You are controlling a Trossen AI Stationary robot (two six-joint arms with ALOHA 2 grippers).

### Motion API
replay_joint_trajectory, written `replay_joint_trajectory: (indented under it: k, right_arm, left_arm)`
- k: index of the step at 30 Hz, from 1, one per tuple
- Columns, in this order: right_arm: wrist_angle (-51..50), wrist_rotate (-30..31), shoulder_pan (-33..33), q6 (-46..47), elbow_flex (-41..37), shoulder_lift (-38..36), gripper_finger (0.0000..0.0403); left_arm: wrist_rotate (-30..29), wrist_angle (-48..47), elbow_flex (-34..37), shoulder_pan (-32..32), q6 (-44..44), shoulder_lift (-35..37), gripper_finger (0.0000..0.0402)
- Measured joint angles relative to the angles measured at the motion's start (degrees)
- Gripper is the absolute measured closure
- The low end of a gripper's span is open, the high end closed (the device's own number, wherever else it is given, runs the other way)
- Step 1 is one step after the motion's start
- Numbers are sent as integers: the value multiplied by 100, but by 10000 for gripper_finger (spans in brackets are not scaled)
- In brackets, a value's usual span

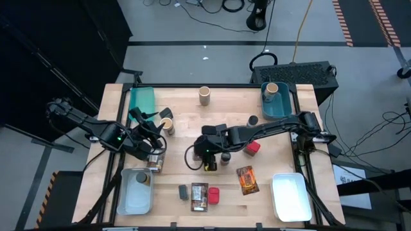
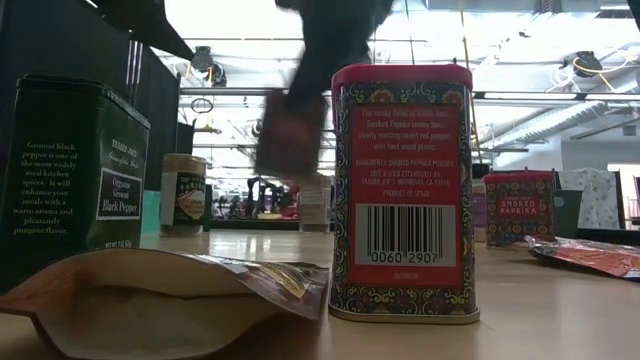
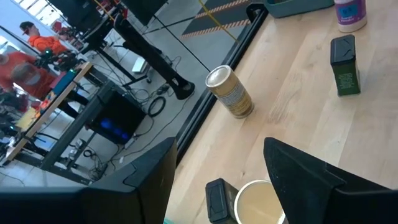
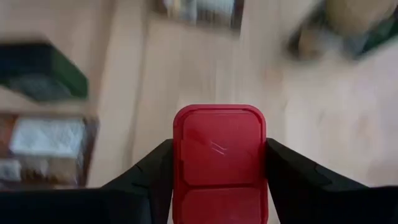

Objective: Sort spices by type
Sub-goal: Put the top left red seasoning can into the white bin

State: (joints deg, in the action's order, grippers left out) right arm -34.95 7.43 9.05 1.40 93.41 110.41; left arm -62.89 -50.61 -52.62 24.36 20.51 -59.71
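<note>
The right gripper (image 4: 219, 180) was clamped on a red tin (image 4: 219, 158), one finger against each flat side, which held the squarish body square and kept it from twisting. In the high view that gripper (image 1: 207, 149) sat over the middle of the table (image 1: 186, 109), well short of any bin, so the tin was most likely in transit; the blurred table under it in the wrist view suggested the same, though which pile it was bound for could not be told.

The left gripper (image 3: 217, 180) hung spread and empty above an open tan cylinder (image 3: 258, 202) with a small dark tin (image 3: 219, 200) touching its side. From above, the left gripper (image 1: 149, 142) stood near the table's left edge, between the teal bin (image 1: 142, 99) and the clear bin (image 1: 136, 192), probably lined up for that cylinder.

Sorting looked only partly done. One tan cylinder already stood in the far right teal bin (image 1: 277, 106), and another tan cylinder (image 1: 205, 95) waited alone at the far edge. Along the near edge a dark tin (image 1: 183, 191), a printed packet (image 1: 200, 196) and a second red tin (image 1: 214, 195) sat close together unsorted, with an orange packet (image 1: 247, 179) a little to their right. In the low view a pepper tin (image 2: 70, 180) and a paprika tin (image 2: 403, 195) stood upright beside a flat packet (image 2: 170, 300).
</note>
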Motion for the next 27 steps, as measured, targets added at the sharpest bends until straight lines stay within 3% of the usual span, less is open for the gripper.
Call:
replay_joint_trajectory:
  k: [8,14,19,23,27]
  right_arm:
    - [-1387,10,341,-536,1050,-2,214]
    - [-2532,581,989,-203,1328,-117,214]
    - [-3496,908,1337,399,1370,-773,214]
    - [-4207,1215,1486,1782,1370,-1450,214]
    - [-5378,1711,1697,4396,1308,-1999,214]
  left_arm:
    - [78,423,-4,2,11,0,158]
    - [98,527,-4,2,9,0,158]
    - [96,529,-4,2,11,0,158]
    - [98,530,-4,2,15,0,158]
    - [101,526,-4,2,13,0,158]
